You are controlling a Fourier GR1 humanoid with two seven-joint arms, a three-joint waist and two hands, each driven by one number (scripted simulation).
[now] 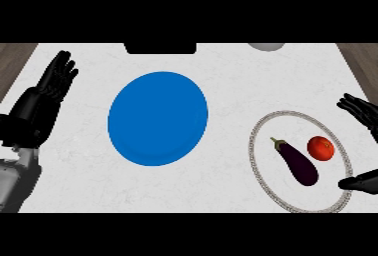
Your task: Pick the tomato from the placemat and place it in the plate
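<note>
A small red tomato (321,148) lies on a round white placemat (266,176) with a patterned rim, at the right of the counter. A dark purple eggplant (296,162) lies just left of it on the same mat. The blue plate (157,117) sits left of centre with nothing in it. My right hand (360,112) is at the right edge, open, fingers spread above and right of the tomato, thumb (359,181) below it, not touching it. My left hand (46,92) rests open at the left edge, fingers up.
A black object (160,48) stands at the counter's back edge, and a grey rounded object (266,46) shows at the back right. Wooden flooring shows beyond both far corners of the white counter (229,75).
</note>
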